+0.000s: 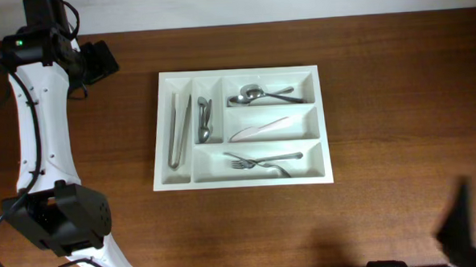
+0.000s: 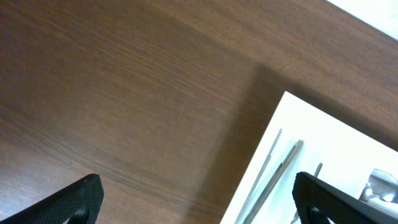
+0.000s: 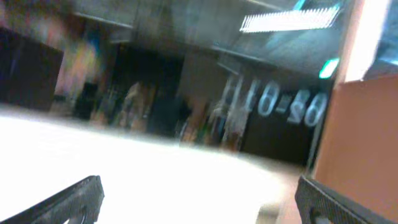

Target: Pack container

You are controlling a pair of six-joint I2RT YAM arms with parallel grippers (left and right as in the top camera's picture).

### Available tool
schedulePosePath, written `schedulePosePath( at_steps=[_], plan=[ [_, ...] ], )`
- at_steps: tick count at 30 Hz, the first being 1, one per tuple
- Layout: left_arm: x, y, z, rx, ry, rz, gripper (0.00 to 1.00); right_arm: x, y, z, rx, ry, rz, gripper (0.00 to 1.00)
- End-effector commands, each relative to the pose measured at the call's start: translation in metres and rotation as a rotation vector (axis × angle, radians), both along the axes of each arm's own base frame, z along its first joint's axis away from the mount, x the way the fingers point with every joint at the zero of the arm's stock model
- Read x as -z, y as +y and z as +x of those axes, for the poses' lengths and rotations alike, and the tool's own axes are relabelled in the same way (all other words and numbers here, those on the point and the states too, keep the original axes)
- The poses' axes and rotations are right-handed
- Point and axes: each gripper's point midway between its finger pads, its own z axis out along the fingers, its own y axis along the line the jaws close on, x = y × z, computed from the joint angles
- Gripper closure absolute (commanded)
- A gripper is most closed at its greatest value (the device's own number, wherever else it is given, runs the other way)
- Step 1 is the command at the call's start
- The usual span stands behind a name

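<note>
White rectangular compartmented plastic container [image 1: 235, 72]

The left gripper [image 2: 198, 198] has black fingers [image 2: 78, 199]. Its arm [image 1: 38, 118] is white with black joint housings and one green indicator light [image 1: 19, 43]. The table [image 2: 124, 93] ahead of this gripper is mid-brown with a fine, straight wood-grain pattern. The container [image 2: 336, 137], beside the finger at the right of the left wrist view, is plain white and unpatterned. The tongs [image 2: 273, 174], spoons [image 1: 260, 95] and forks [image 1: 259, 161] in it are silver-grey. The knife [image 1: 258, 130] is pale, near white. The right gripper [image 3: 198, 198] has black fingers [image 3: 78, 199].
</note>
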Motion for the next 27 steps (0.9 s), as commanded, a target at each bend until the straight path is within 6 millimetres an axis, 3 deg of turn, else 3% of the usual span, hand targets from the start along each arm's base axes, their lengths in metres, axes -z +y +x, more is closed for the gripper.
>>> schedulePosePath(
  at_steps=[1,4,12,19,27],
  plan=[
    [-0.005,-0.001,0.001,-0.007,-0.015,-0.008,0.01,0.089,0.009,0.042,-0.067,0.154,0.006,0.01],
    [-0.005,-0.001,0.001,-0.007,-0.015,-0.008,0.01,0.144,0.011,0.065,-0.094,0.184,0.039,0.01],
    [-0.005,-0.001,0.001,-0.007,-0.015,-0.008,0.01,0.237,-0.002,0.104,-0.062,0.247,0.239,0.01],
    [-0.005,-0.001,0.001,-0.007,-0.015,-0.008,0.01,0.284,-0.023,0.12,0.047,0.291,0.338,0.01],
    [-0.005,-0.001,0.001,-0.007,-0.015,-0.008,0.01,0.333,-0.024,0.13,0.056,0.356,0.406,0.01]
  ],
)
